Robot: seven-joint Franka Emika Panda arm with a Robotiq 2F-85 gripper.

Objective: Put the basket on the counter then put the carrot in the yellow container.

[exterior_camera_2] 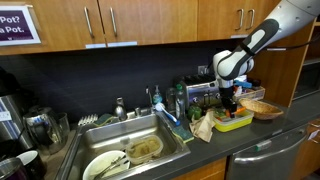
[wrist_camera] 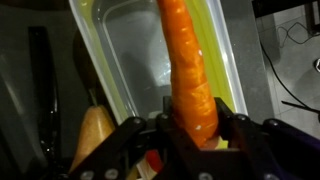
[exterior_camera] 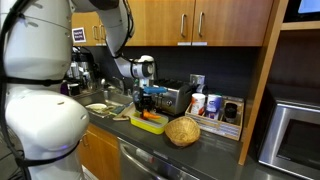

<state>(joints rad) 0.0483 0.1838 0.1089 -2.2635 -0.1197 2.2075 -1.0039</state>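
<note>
- Grey-black counter [exterior_camera: 205,152] runs above the wooden cabinets and carries everything in play. It gives the basket a flat, stable resting place beside the sink [exterior_camera_2: 140,150].
- White Panda arm [exterior_camera_2: 262,38] reaches in from above and bends down over the tub. That puts the wrist almost straight over the drop point.
- Woven basket [exterior_camera: 183,131] sits upright on the counter just beside the yellow container. Judging from how it lies, the first half of the task is done. In an exterior view it is clear of the gripper's path [exterior_camera_2: 262,108].
- Yellow container [exterior_camera: 150,123] lies flat on the counter between the sink side and the basket, its open face up to receive the carrot. The wrist view shows its pale floor [wrist_camera: 140,55] directly beneath the load.
- Gripper [wrist_camera: 196,125] is clamped on the carrot, one finger pressing each side. In both exterior views it hangs just above the tub [exterior_camera_2: 229,101]. It holds low and centred, so a release would likely land the carrot inside the walls.
- Orange carrot [wrist_camera: 188,70] is pinched near one end, and its length hangs out over the container. It is not yet in the tub. A lean toward the rim is the likeliest way to miss.
</note>
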